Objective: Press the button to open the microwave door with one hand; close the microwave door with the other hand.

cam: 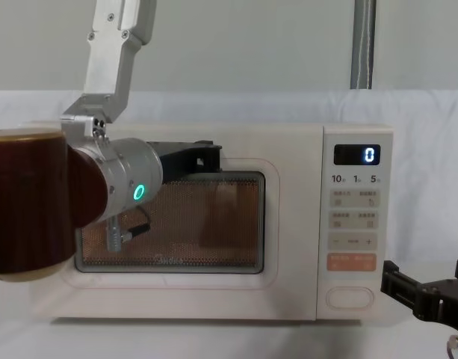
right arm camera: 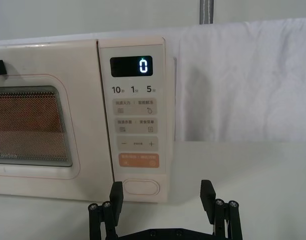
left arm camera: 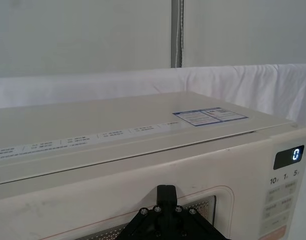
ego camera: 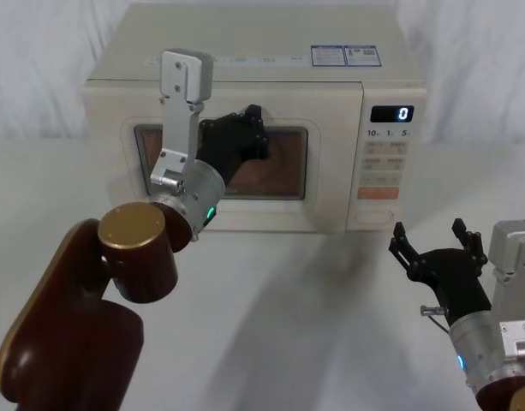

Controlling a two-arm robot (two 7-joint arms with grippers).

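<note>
Microwave (ego camera: pixel 245 77) fills upper centre of head view, its door (ego camera: pixel 331 184) shut flush w/ the body (display reads 0). Left gripper (ego camera: pixel 245 128) is up against the door's upper window edge, centre frame; can't tell if its fingers are apart or together. Right gripper (ego camera: pixel 438 244) sits lower right w/ fingers spread, empty, just in front of and below the button (right arm camera: pixel 142 187) at panel bottom.

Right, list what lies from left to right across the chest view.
left gripper → microwave door → button → right gripper
</note>
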